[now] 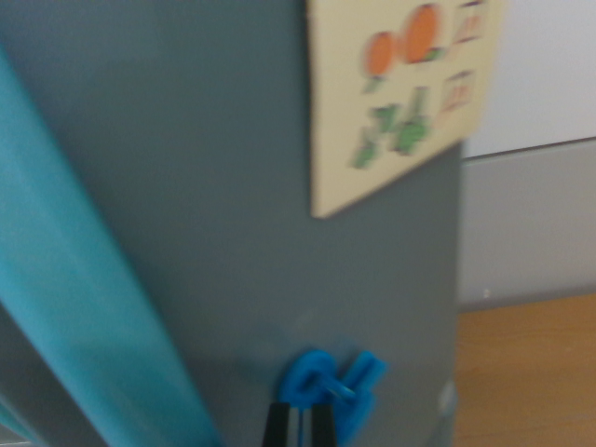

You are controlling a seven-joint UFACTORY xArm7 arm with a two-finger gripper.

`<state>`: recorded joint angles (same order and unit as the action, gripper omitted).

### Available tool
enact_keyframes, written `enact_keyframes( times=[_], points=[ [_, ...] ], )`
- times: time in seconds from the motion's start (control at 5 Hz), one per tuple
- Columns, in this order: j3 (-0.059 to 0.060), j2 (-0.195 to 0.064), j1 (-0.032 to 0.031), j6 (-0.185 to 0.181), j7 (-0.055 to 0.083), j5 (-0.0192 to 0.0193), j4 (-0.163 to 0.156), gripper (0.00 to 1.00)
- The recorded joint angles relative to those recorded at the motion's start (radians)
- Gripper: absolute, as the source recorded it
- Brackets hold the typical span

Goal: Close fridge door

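Filling the view, fridge door [233, 186] meets tool [328, 391].

Grey fridge door [223, 186], teal handle [84, 307], black-tipped pincer [328, 391] against it

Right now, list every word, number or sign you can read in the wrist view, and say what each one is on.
No text can be read.
Cream card on the grey fridge door: orange and green pictures, beside two small reddish marks that may be numbers or words, too blurred to read.
Blue object on the door: no marking visible.
Teal strip: no marking visible.
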<state>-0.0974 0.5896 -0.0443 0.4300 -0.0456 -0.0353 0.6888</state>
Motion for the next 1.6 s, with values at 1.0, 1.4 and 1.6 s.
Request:
enact_keyframes(
  times=[1.0,1.4,1.6],
  points=[
    [0.055,-0.087,-0.0002,0.000,0.000,0.0000,0.079,1.00],
    [0.085,-0.139,-0.0002,0.000,0.000,0.0000,0.124,1.00],
    [0.104,-0.194,-0.0002,0.000,0.000,0.0000,0.172,1.00]
  ],
)
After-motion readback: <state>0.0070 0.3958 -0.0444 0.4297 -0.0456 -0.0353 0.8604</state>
